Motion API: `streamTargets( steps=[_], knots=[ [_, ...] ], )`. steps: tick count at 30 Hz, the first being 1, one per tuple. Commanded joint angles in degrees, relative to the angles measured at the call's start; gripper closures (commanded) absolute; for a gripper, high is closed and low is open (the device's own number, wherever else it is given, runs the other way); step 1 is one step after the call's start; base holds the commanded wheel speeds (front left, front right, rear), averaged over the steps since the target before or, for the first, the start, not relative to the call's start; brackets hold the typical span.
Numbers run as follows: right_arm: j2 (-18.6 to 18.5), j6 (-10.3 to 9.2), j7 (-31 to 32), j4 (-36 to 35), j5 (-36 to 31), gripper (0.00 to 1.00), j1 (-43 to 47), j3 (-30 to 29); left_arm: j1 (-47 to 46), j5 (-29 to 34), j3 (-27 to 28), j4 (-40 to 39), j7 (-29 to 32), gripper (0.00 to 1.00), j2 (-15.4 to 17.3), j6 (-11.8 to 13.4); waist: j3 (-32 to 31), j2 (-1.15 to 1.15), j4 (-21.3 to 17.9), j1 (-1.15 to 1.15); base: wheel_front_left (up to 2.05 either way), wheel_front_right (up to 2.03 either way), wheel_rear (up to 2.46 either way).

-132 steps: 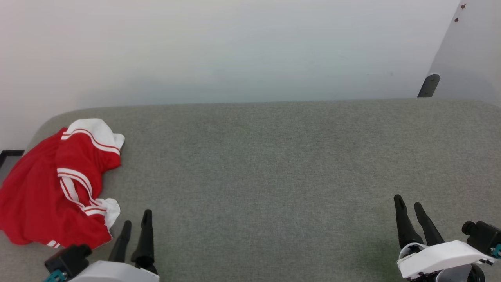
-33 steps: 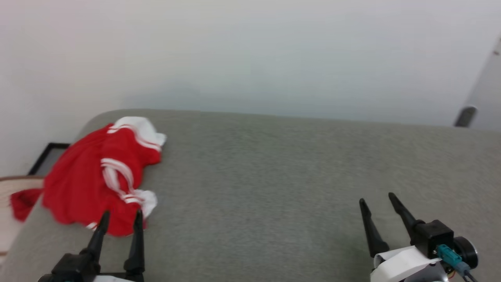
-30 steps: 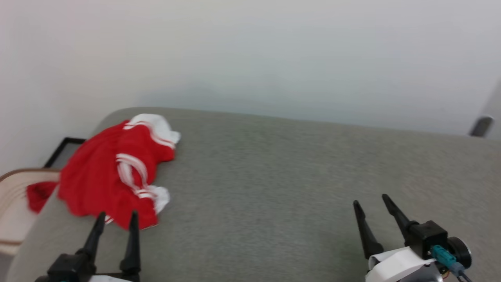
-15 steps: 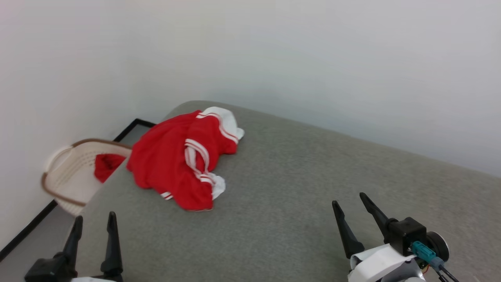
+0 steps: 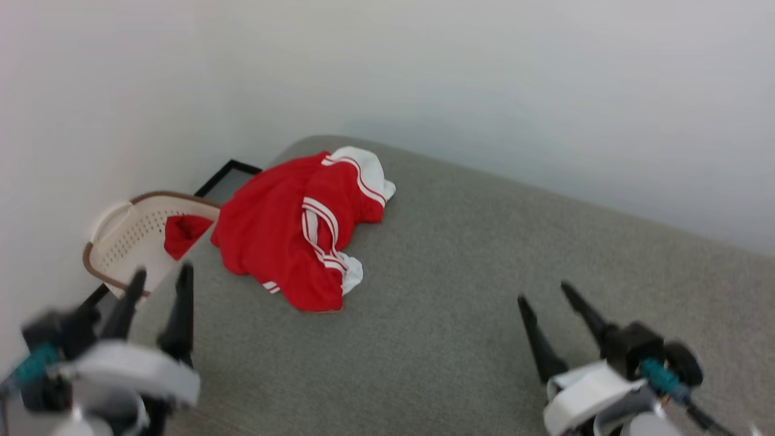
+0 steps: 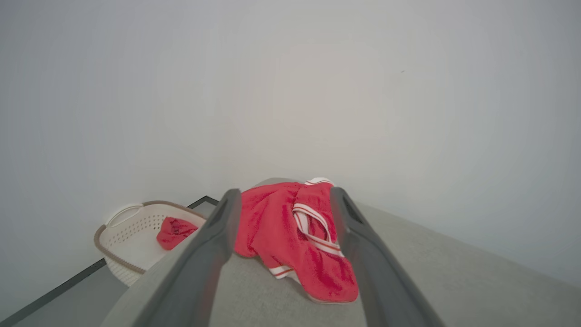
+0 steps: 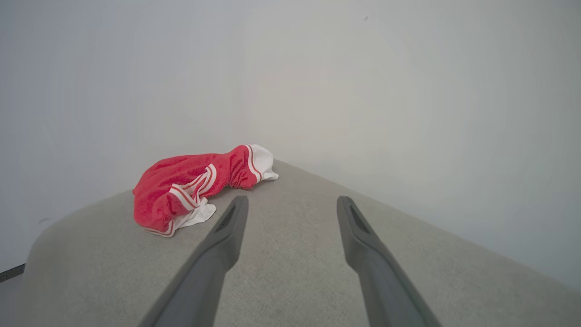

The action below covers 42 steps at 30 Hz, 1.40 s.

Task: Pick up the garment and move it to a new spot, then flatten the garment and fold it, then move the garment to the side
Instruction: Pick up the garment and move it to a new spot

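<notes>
a: where is the shirt lying in this shot?

b: the red shirt [image 5: 290, 242] is lying in a crumpled heap at the far left corner of the grey padded top [image 5: 460, 290]. its white, striped sleeve ends are bunching along the right side of the heap. its left side is lying right at the edge, beside a cream basket [image 5: 121, 242] that is sitting on the floor with a small red cloth [image 5: 184, 231] in it.

a: and what are the claws doing?

b: both are standing spread wide and carrying nothing. the left claw [image 5: 163, 269] is hovering at the near left, close to the basket. in its wrist view the shirt is sitting framed between its two fingers, so it seems to be lining up on the heap. the right claw [image 5: 544, 291] is hovering over bare grey fabric at the near right, well apart from the shirt.

a: why so wide open?

b: most likely because a soft, loose heap is calling for a broad bite. the pick-up is looking like the step in hand. the shirt is not yet lifted, flattened or folded.
</notes>
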Motion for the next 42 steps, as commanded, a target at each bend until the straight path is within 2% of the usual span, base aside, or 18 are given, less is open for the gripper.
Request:
streamTargets(
  steps=[1,7,11,15,20,24,29,36,42],
  knots=[
    [-0.8,0.02,0.4,-1.0,-0.4,0.00,-1.9,-0.2,-2.6,-1.0,-0.3,-0.2,1.7,0.00,0.8,-0.4,4.9,0.00,-3.2,0.00,0.00,0.00,0.00],
    [-3.2,0.01,2.1,-4.9,-1.3,0.00,-4.6,-0.8,-13.7,-6.4,-0.7,1.8,10.5,0.00,3.8,-0.8,13.1,0.00,-7.1,0.00,0.00,0.00,0.00],
    [-4.8,0.01,3.0,-7.8,-1.5,0.00,-6.2,-1.8,-21.7,-9.5,-0.5,6.6,16.8,0.00,6.8,-0.9,18.0,0.00,-9.5,0.00,0.00,0.00,0.00],
    [-5.9,0.01,3.7,-10.3,-1.4,0.00,-7.2,-2.5,-28.5,-11.7,-0.4,11.5,23.8,0.00,9.4,0.3,22.3,0.00,-11.8,0.00,0.00,0.00,0.00],
    [-6.7,0.01,4.6,-13.3,-1.6,0.00,-7.8,-3.8,-36.2,-11.4,-1.5,19.2,30.6,0.00,12.1,2.1,26.8,0.00,-13.7,0.00,0.00,0.00,0.00],
    [-7.3,0.01,5.6,-15.7,-1.6,0.00,-8.3,-4.1,-41.9,-12.0,-2.4,25.0,34.3,0.00,13.6,1.9,30.5,0.00,-15.1,0.00,0.00,0.00,0.00],
    [-7.9,0.01,6.5,-17.9,-1.6,0.00,-9.1,-4.6,-47.1,-12.8,-3.3,32.6,40.3,0.00,14.4,3.1,34.0,0.00,-16.4,0.00,0.00,0.00,0.00],
    [-8.3,0.01,7.9,-20.4,-1.7,0.00,-9.7,-5.2,-50.3,-13.2,-4.9,39.0,45.5,0.00,15.3,2.8,36.9,0.00,-17.6,0.00,0.00,0.00,0.00],
    [-8.8,0.01,9.1,-22.5,-1.4,0.00,-10.0,-5.7,-50.9,-12.9,-6.0,46.0,44.9,0.00,14.2,2.6,38.4,0.00,-18.2,0.00,0.00,0.00,0.00]
  ],
)
